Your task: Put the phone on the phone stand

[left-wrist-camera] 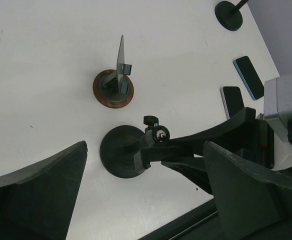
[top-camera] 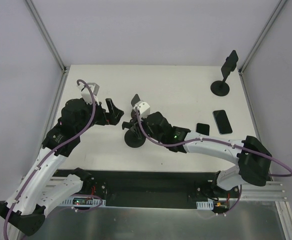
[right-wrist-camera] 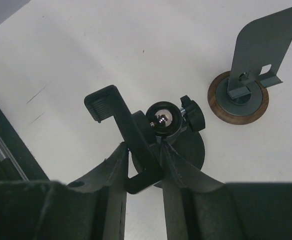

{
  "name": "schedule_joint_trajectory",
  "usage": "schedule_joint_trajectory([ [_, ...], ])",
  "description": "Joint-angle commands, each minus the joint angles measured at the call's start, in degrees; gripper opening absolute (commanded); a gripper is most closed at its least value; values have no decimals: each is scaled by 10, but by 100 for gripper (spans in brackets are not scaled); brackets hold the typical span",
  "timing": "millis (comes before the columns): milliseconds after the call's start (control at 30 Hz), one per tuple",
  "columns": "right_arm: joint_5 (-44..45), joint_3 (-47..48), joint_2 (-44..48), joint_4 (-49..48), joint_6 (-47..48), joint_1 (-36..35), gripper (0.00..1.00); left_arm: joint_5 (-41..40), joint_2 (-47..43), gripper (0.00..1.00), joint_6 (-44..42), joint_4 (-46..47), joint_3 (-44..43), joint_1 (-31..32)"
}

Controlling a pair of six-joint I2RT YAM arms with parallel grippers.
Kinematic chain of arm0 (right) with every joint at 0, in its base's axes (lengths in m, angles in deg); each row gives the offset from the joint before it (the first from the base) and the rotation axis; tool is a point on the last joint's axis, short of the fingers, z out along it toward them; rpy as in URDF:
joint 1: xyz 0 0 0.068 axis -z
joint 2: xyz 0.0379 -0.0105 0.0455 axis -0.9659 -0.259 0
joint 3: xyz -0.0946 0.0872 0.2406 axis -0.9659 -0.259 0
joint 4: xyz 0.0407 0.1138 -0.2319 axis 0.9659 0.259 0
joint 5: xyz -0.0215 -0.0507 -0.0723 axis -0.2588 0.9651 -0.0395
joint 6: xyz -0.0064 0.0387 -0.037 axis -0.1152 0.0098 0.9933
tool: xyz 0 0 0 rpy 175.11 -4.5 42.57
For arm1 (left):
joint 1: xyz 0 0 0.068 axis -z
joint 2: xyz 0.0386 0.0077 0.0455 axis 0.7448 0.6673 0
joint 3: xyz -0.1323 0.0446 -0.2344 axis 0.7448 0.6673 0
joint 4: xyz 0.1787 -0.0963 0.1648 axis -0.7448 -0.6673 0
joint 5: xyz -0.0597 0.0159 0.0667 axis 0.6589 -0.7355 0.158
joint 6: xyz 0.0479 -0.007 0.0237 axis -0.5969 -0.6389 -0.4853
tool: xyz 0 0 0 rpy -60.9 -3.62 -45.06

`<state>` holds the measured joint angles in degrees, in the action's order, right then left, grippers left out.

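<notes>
My right pincer (right-wrist-camera: pixel 143 156) is pressed in on the phone stand (right-wrist-camera: pixel 162 120). Its two fingers (right-wrist-camera: pixel 117 172) pinch the black clamp arm that rises from the stand's ball joint. In my right wrist view that arm runs up toward 11 o'clock and ends in a ribbed pad, and a small knob sits at 3 o'clock of the ball. The stand's round black base rests on the white bench (top-camera: pixel 186 85), close to the middle, seen from above.

My left pincer (top-camera: pixel 113 112) is spread wide. It hangs above the bench at about 11 o'clock of that black base, near it but apart from it.

Two phones lie flat on the bench at about 3 o'clock of the stand I am pinching, well apart from it. The long phone (top-camera: pixel 222 121) is farther out. The short phone (top-camera: pixel 202 129) is just beside it on its 9 o'clock side, and I see a narrow gap between them.

A plate stand (right-wrist-camera: pixel 246 80) with a brown ring base and an upright grey plate stands at 2 o'clock of the ball joint in my right wrist view, near the black base and not touching it.

A tall stand (top-camera: pixel 221 87) with a black disc foot is in the far right corner, at about 2 o'clock.
</notes>
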<state>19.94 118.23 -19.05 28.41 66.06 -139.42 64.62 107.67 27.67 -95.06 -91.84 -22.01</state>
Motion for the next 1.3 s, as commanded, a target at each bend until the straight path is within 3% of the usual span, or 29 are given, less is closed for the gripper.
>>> schedule_joint_trajectory([
  [0,-178,15,23,42,59,59,0,34,3,98,-11,32,-6,-8],
  [67,-221,28,26,63,83,76,2,41,6,98,-11,37,-3,-8],
  [100,-264,36,25,88,89,92,8,43,6,97,-8,43,0,-9],
  [133,-272,41,24,103,93,98,37,49,8,98,-8,45,2,-9],
  [200,-275,52,34,146,100,106,67,54,10,97,-6,49,7,-11],
  [233,-264,49,45,155,98,106,89,59,10,98,-6,52,8,-12],
  [267,-252,41,77,158,91,106,98,60,10,98,-7,53,10,-13],
  [467,-129,-39,253,236,-13,167,97,79,5,98,-15,58,6,-21],
  [533,-53,-69,301,300,-65,234,97,84,0,99,-22,58,3,-22],
  [667,-66,-117,328,353,-98,390,97,98,-5,99,-25,59,-4,-25],
  [867,-125,-101,206,408,-115,504,96,142,1,99,-31,58,-14,-26],
  [1267,-100,-68,11,404,-106,525,96,193,-1,99,-28,58,8,-27],
])
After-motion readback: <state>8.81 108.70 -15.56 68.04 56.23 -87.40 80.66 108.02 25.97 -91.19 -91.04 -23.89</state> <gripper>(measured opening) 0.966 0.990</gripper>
